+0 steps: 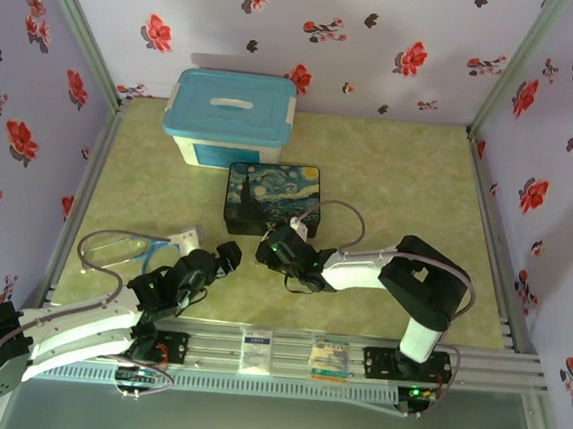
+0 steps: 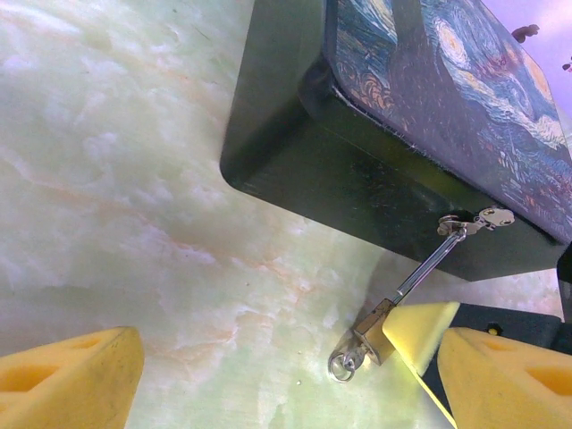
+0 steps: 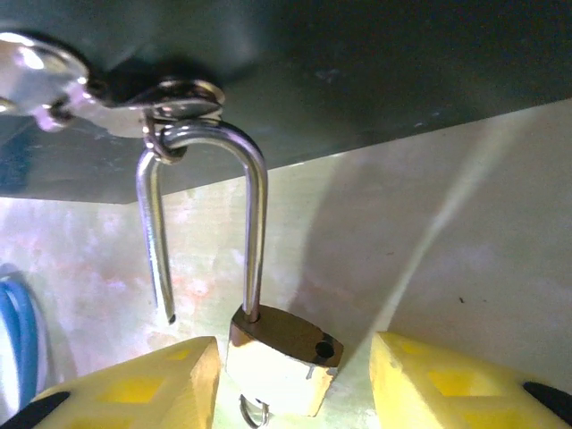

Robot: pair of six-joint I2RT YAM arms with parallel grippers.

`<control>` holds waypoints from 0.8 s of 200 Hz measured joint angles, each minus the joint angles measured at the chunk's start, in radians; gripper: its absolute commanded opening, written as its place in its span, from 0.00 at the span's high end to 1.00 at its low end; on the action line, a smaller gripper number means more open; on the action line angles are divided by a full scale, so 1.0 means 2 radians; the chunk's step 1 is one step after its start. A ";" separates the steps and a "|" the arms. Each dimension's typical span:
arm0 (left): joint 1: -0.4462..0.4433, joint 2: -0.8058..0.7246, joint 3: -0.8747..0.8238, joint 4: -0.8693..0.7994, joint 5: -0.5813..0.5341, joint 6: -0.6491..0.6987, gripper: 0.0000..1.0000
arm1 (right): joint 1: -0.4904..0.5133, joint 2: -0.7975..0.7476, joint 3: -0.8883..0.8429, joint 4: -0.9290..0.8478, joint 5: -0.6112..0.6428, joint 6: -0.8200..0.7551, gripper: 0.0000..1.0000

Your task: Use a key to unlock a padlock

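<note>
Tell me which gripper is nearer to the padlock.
Right. The padlock sits between the jaws of the right gripper; the left gripper hovers just short of it, jaws wide open, not touching.

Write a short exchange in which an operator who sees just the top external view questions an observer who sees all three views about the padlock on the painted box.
Operator: Has the padlock come open?
Observer: Yes. In the right wrist view one leg of the padlock loop hangs free of the brass body.
Operator: Is it off the box?
Observer: No. The loop is hooked through the latch ring on the front of the box.
</note>
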 measured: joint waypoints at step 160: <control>0.001 0.006 -0.001 0.000 0.000 -0.009 0.13 | -0.020 0.045 -0.048 0.213 -0.062 -0.039 0.54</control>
